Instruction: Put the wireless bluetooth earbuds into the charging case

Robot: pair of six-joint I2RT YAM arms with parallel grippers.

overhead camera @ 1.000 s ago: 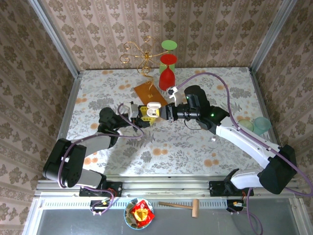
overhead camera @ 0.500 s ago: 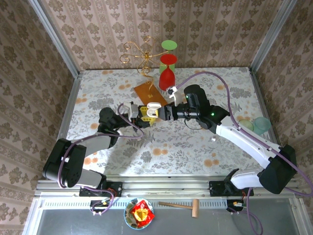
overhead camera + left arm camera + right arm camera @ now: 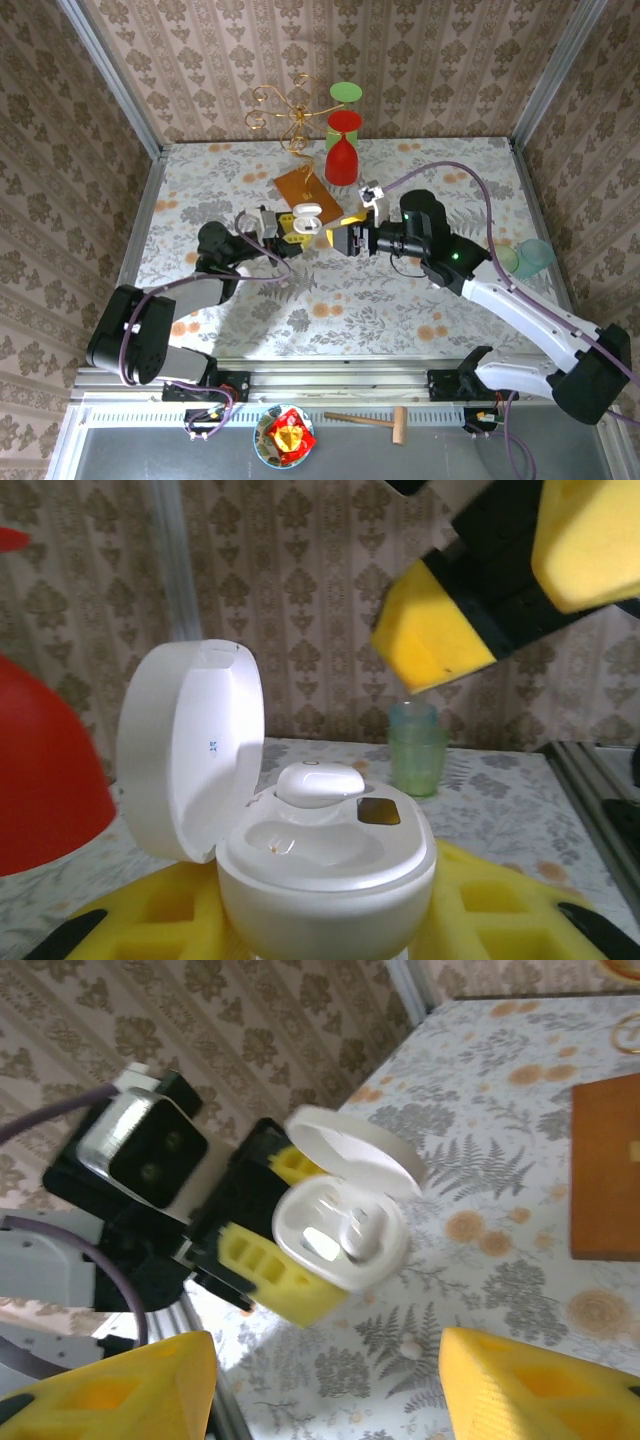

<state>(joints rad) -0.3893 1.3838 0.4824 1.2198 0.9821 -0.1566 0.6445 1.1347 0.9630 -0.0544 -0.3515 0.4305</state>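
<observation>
The left hand (image 3: 293, 230) is gripping the open case (image 3: 325, 865), one white earbud (image 3: 320, 783) sitting inside, while the right hand (image 3: 345, 240) is hovering spread and empty nearby; an earbud this tiny, light and slick is probably wanting a gentle sideways pinch.

An open white charging case (image 3: 325, 865) is clamped between yellow pads (image 3: 150, 920); one white earbud (image 3: 320, 783) is seated inside.

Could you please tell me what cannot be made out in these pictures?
Top external: charging case contents too small to tell.
Left wrist: case hides where the left gripper clamps it.
Right wrist: blur; white speck on the table unidentifiable.
</observation>
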